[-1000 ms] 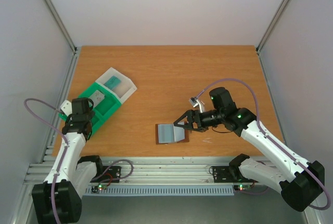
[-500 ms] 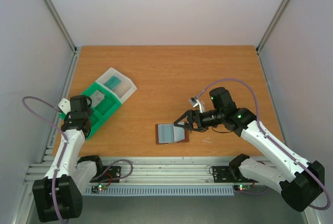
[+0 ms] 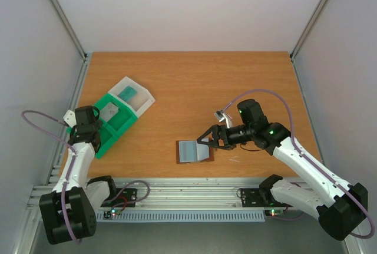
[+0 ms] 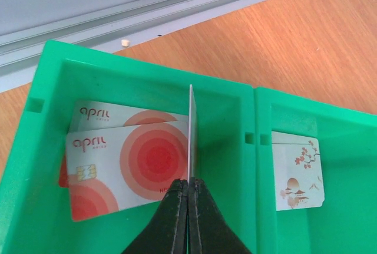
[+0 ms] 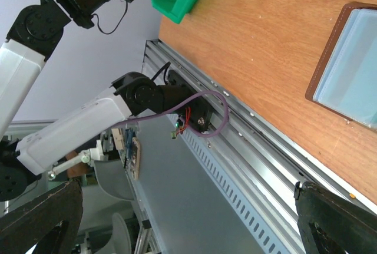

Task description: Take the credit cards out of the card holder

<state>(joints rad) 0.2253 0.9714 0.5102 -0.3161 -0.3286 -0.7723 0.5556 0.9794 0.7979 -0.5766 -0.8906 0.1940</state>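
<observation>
I see the left gripper [image 4: 189,183] pressed tight on 1 card [image 4: 191,130], which stands on edge towards my wrist camera, so I cannot tell its colour. It hangs inside the near compartment of the green tray [image 4: 147,71], just beside the divider wall; I cannot tell whether its far edge touches the tray. On that compartment's floor 2 red cards [image 4: 126,165] lie flat and overlapping, slightly askew, hard against the left wall. Past the divider, a pale blossom card [image 4: 297,174] lies flat in the next compartment.

From above, the tray sits slantwise at the table's [image 3: 235,77] left edge, close to the side frame, so that arm has little room on its left. A clear box [image 3: 147,96] touches the tray's far end and holds a teal card [image 3: 128,93].

The card holder [image 3: 193,151] lies open near the table's near edge, grey-blue faces up, just short of the aluminium rail [image 3: 194,192]. The right gripper [image 3: 206,140] has its fingers spread wide, pinching nothing, at the holder's right edge; it hangs well above, not touching. A broad stretch of wood lies between tray and holder, and more beyond towards the far edge
</observation>
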